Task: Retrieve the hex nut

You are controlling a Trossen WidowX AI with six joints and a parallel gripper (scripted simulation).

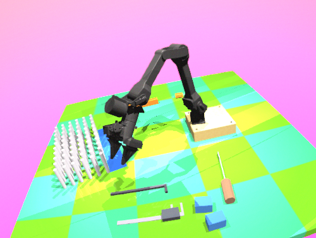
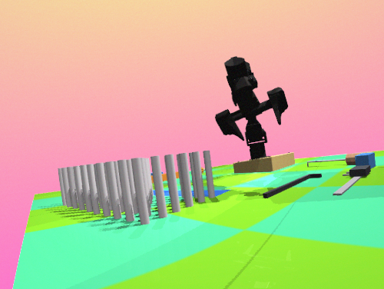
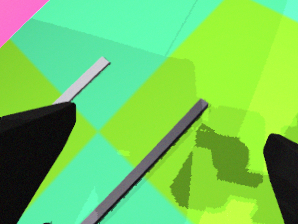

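1. Hex nut not seen in any view; presumed still deep among the spacers (image 1: 104, 161) (image 2: 144, 192), which stand by the desk's left edge as viewed from above.
2. End effector (image 1: 117, 161) (image 2: 261, 131) (image 3: 172, 127) spread wide, nothing grasped.
3. Nut judged light, rigid, likely to skid; best caught by its bore or far side with the hooked rod (image 1: 139, 190) (image 2: 288, 186) (image 3: 150, 162), itself gripped on the straight shank.
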